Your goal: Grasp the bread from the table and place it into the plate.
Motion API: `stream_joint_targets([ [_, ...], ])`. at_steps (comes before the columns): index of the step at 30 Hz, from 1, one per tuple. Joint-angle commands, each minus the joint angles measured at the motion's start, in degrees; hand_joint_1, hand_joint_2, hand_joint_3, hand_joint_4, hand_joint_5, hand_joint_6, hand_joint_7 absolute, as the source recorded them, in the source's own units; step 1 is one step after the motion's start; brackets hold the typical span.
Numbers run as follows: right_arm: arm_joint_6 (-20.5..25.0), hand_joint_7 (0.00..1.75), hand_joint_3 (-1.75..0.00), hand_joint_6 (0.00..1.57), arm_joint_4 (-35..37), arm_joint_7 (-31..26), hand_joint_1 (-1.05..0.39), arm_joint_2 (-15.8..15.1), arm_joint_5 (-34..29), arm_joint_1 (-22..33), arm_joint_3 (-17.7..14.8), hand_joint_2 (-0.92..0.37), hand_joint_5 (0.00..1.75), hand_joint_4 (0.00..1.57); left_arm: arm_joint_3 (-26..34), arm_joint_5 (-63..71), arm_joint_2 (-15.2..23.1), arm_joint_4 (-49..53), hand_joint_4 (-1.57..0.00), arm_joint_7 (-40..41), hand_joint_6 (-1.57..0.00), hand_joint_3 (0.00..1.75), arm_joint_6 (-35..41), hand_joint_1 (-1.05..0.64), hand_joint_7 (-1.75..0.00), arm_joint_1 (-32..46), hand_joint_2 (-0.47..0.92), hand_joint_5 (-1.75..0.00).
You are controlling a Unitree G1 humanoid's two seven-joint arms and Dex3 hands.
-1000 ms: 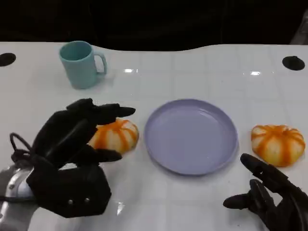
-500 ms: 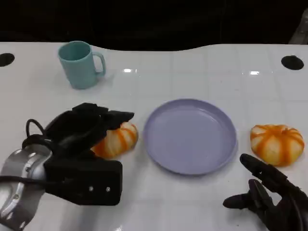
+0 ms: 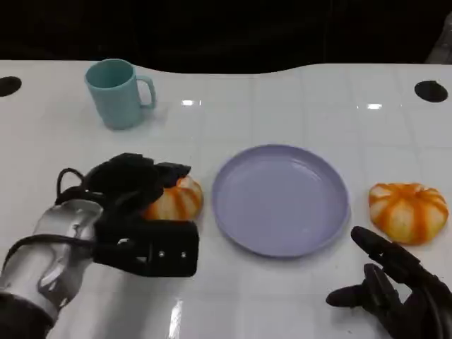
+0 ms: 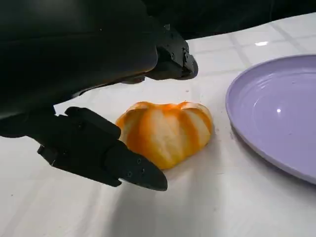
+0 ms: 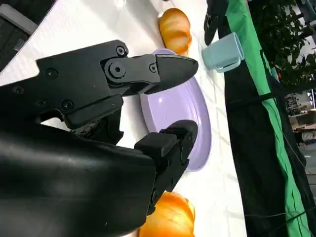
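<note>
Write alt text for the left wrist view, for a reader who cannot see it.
The robot's black left hand arches over an orange-and-white striped bread roll lying on the white table, fingers spread above and below it without clearly closing on it. The rim of a lavender plate, with nothing on it, sits just beside the roll.

No text, label, brand, number or sign can be read in these views. The teal mug (image 3: 119,93), the lavender plate (image 3: 280,199), both orange-striped bread rolls (image 3: 173,199) (image 3: 408,212) and the white table (image 3: 282,106) carry plain surfaces. The black shells of the hands bear no legible marking.
</note>
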Motion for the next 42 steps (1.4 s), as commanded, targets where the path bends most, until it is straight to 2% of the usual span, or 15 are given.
stream_joint_targets([
  [1,0.37,0.27,-0.28,1.07,-1.05,0.0,-0.77,-0.34,1.03,0.58,-0.52,-0.92,0.96,0.86,-2.33,2.07,-1.08,5.23,-0.04,2.86,-0.2,0.0,1.08,-0.39,0.0,-3.65,0.83,-0.2],
  [8,0.02,0.26,-0.28,1.06,-1.28,0.56,-0.76,-0.48,1.1,1.07,-0.45,-0.92,0.95,0.85,-4.92,2.66,-3.68,13.68,-0.07,6.13,-0.21,0.0,1.37,-0.41,0.0,-8.18,0.81,-0.18],
  [12,0.29,0.26,-0.29,1.06,-2.04,0.18,-0.76,-0.59,0.68,1.43,-0.28,-0.92,0.94,0.85,-6.3,2.4,-5.97,21.48,-0.09,8.78,-0.22,0.02,1.0,-0.55,0.0,-11.21,0.87,-0.17],
  [17,-0.41,0.25,-0.3,1.04,-1.97,0.54,-0.76,-0.84,0.38,1.59,-0.2,-0.92,0.94,0.84,-8.2,2.3,-9.09,32.47,-0.16,11.88,-0.26,0.01,0.4,-0.46,-0.02,-15.25,0.87,-0.15],
  [23,0.13,0.26,-0.31,1.05,-2.96,0.17,-0.76,-0.65,0.36,2.14,-0.05,-0.92,0.95,0.84,-9.48,1.12,-11.49,41.73,-0.26,13.89,-0.31,0.0,-1.28,-0.46,-0.01,-18.24,0.85,-0.12],
  [29,0.23,0.26,-0.31,1.04,-3.52,0.0,-0.76,-0.65,0.12,2.49,0.22,-0.92,0.95,0.84,-8.85,-0.83,-12.25,45.7,-0.53,18.26,-0.43,0.05,-4.06,-0.26,-0.04,-18.67,0.91,-0.18],
  [30,0.25,0.26,-0.31,1.04,-3.59,-0.08,-0.76,-0.65,0.05,2.52,0.27,-0.92,0.95,0.84,-8.43,-1.45,-12.34,45.94,-0.67,19.68,-0.51,0.09,-4.37,-0.23,-0.06,-18.65,0.92,-0.25],
  [31,0.28,0.26,-0.31,1.04,-3.64,-0.14,-0.76,-0.64,0.01,2.54,0.3,-0.92,0.95,0.84,-8.25,-1.89,-12.39,46.15,-0.76,20.68,-0.68,0.16,-4.58,-0.23,-0.05,-18.68,0.92,-0.62],
  [33,0.67,0.26,-0.31,1.04,-3.82,-0.35,-0.76,-0.52,0.12,2.53,0.28,-0.92,0.95,0.84,-7.69,-2.77,-12.39,46.55,-0.76,22.03,-0.78,0.2,-5.14,-0.23,-0.03,-18.79,0.92,-0.9],
  [34,0.89,0.26,-0.31,1.05,-3.89,-0.38,-0.76,-0.47,0.28,2.52,0.25,-0.92,0.95,0.84,-7.35,-3.05,-12.36,46.74,-0.82,23.3,-1.03,0.14,-5.47,-0.26,-0.14,-18.74,0.91,-1.21],
  [36,1.06,0.26,-0.31,1.04,-3.98,-0.39,-0.76,-0.45,0.38,2.53,0.23,-0.92,0.95,0.85,-7.0,-3.39,-12.23,47.08,-0.79,26.39,-1.1,0.08,-6.06,-0.27,-0.4,-18.47,0.92,-1.53],
  [37,1.03,0.26,-0.31,1.04,-3.99,-0.36,-0.76,-0.47,0.33,2.55,0.22,-0.92,0.95,0.85,-6.99,-3.42,-12.16,47.24,-0.82,27.87,-0.84,0.23,-6.28,-0.27,-1.12,-18.32,0.92,-1.66],
  [38,1.03,0.26,-0.31,1.04,-4.03,-0.36,-0.76,-0.47,0.3,2.57,0.21,-0.92,0.95,0.84,-7.02,-3.48,-12.13,47.42,-0.84,28.83,-0.72,0.28,-6.47,-0.27,-1.42,-18.25,0.92,-1.7],
  [40,0.89,0.26,-0.31,1.04,-4.02,-0.42,-0.76,-0.51,0.17,2.62,0.12,-0.92,0.95,0.84,-6.28,-4.21,-11.88,47.4,-0.85,31.89,-0.61,0.32,-7.72,-0.24,-1.68,-17.85,0.92,-1.74],
  [42,0.83,0.26,-0.31,1.05,-4.02,-0.46,-0.76,-0.53,0.13,2.64,0.08,-0.92,0.95,0.84,-6.0,-4.51,-11.81,47.55,-0.84,33.24,-0.58,0.32,-8.35,-0.22,-1.73,-17.74,0.92,-1.74],
])
